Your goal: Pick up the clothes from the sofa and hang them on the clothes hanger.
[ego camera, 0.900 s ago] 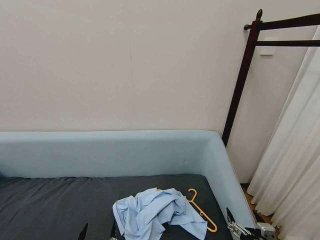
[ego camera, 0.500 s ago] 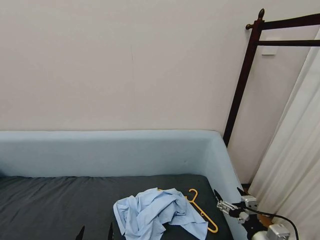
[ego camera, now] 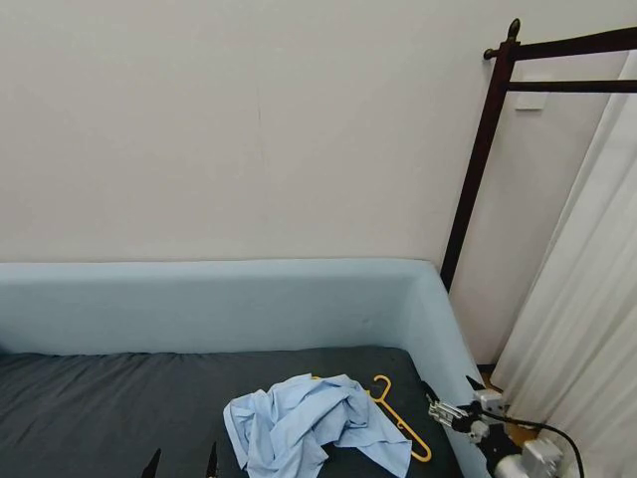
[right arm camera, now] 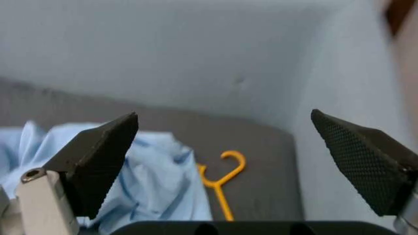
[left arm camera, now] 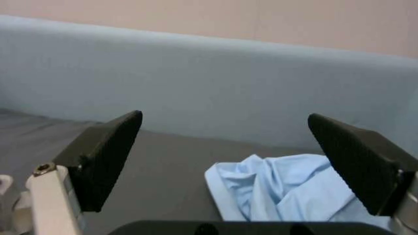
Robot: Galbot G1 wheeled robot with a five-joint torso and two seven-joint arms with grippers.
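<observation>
A crumpled light blue shirt lies on the sofa's dark grey seat, partly covering a yellow plastic hanger whose hook sticks out to its right. My right gripper hovers open over the sofa's right arm, just right of the hanger. The right wrist view has the hanger and shirt below the open fingers. At the bottom edge of the head view are the tips of my left gripper, open, left of the shirt.
A dark wooden clothes rack stands behind the sofa's right end, its top bar running off to the right. A white curtain hangs at the far right. The light blue sofa back runs along a plain wall.
My right gripper has moved in from the bottom right corner and now sits beside the hanger over the sofa's arm. The left fingertips have shifted slightly left. The shirt has not moved.
</observation>
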